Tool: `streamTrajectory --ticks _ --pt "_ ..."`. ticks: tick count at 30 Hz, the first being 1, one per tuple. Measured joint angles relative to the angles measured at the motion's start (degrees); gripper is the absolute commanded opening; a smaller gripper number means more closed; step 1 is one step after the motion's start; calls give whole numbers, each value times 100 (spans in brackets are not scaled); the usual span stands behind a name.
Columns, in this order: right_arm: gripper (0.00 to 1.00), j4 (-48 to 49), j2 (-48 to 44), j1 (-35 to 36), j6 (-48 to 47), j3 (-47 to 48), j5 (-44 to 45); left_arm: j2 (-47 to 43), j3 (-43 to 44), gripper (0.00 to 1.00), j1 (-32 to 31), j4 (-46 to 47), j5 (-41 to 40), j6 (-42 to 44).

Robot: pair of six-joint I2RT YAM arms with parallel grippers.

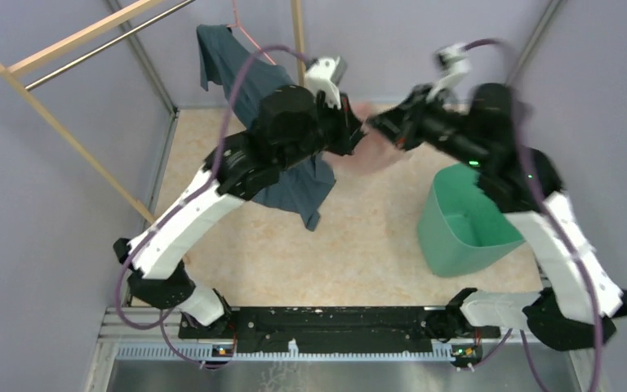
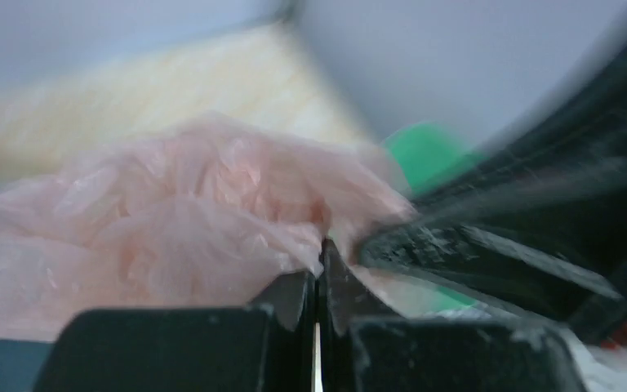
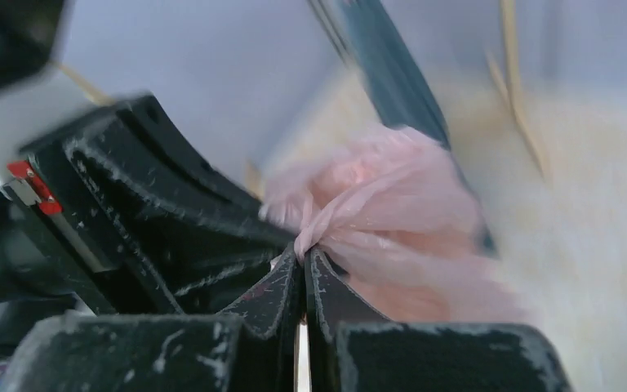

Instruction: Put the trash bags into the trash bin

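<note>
The pale pink trash bag (image 1: pixel 378 147) hangs crumpled in the air between my two grippers, at the back of the floor. My left gripper (image 1: pixel 357 131) is shut with the film pinched at its tips, and the bag (image 2: pixel 188 212) billows beyond the left gripper (image 2: pixel 322 251). Facing it almost tip to tip, my right gripper (image 1: pixel 377 124) is also shut on a gathered twist of the bag (image 3: pixel 400 212) at the right gripper's tips (image 3: pixel 304 251). The teal-green trash bin (image 1: pixel 457 229) stands upright on the floor below the right arm, to the bag's right and nearer me.
A dark blue-grey shirt (image 1: pixel 294 188) hangs from a hanger behind and under the left arm. A wooden rack (image 1: pixel 73 49) stands at the back left. Grey walls close in the beige floor (image 1: pixel 351 245). Both wrist views are motion-blurred.
</note>
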Motion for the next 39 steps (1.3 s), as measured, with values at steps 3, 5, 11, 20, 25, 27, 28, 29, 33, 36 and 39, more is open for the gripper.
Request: streamTrajectory --ticks 3,5,11,20,25,27,28,29,33,36,39 --pt "0 1027 -647 0 -160 887 -457 -396 966 0 -741 1285 372 717" --pt "0 1635 -1558 4 -232 332 -568 -1663 -210 0 -1104 2013 212 970" --pt "0 2693 -3158 4 -96 -3633 -234 -3609 -4251 0 -461 1836 -1746 -535" --pt "0 31 -1569 33 -293 -3086 -190 -2791 -4433 0 -330 339 -603 -422" --pt "0 811 -994 39 -870 299 -245 -2264 -931 0 -343 2129 476 356" --pt "0 1172 -1423 39 -973 365 -293 -2752 -1078 0 -352 2769 568 535" --pt "0 1388 -1729 39 -997 76 -299 -3012 -1353 0 -354 2900 503 555" --pt "0 1637 -2146 39 -1003 -348 -297 -3458 -1897 0 -358 3154 289 531" --pt "0 2166 -3373 39 -767 -2643 -382 -4557 -4336 0 -339 2975 -664 -238" --pt "0 2389 -3329 39 -232 -4586 -756 -4323 -6126 0 -339 1980 -791 -1360" --pt "0 1974 -3254 42 525 -6452 -1172 -4253 -7604 0 -341 669 -468 -2173"
